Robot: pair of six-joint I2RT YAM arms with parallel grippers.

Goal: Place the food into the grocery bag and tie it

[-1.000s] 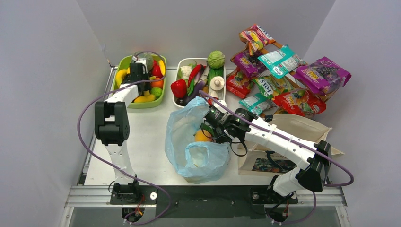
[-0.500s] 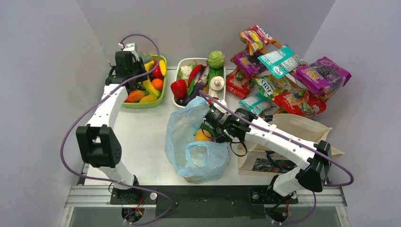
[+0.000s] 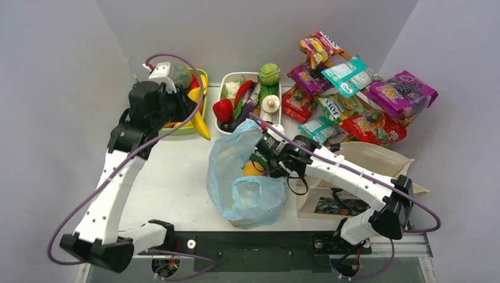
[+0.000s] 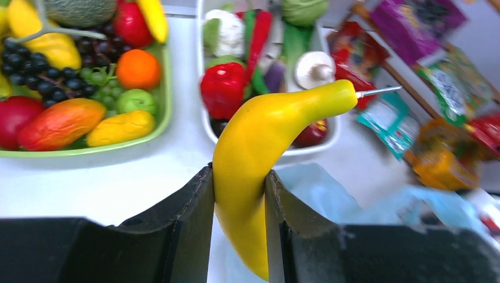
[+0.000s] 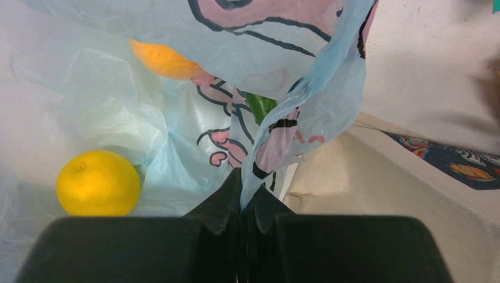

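My left gripper (image 4: pixel 239 183) is shut on a yellow toy banana (image 4: pixel 259 147) and holds it in the air by the green tray (image 3: pixel 177 131), left of the light-blue grocery bag (image 3: pixel 242 177); the banana shows in the top view (image 3: pixel 199 121). My right gripper (image 5: pixel 246 197) is shut on the bag's rim (image 5: pixel 295 106) and holds its mouth up. Inside the bag lie a yellow round fruit (image 5: pixel 98 183), an orange fruit (image 5: pixel 165 60) and a green piece (image 5: pixel 259 106). The right gripper sits at the bag's right side in the top view (image 3: pixel 262 159).
The green tray (image 4: pixel 168 88) holds several toy fruits. A white tray (image 3: pixel 227 79) holds toy vegetables such as a red pepper (image 3: pixel 223 110). Snack packets (image 3: pixel 354 94) lie on a rack at the back right. A beige canvas tote (image 3: pixel 377 162) lies under the right arm.
My left arm has lifted away from the green tray with the banana and swung toward the bag. The right arm and the bag have not moved.
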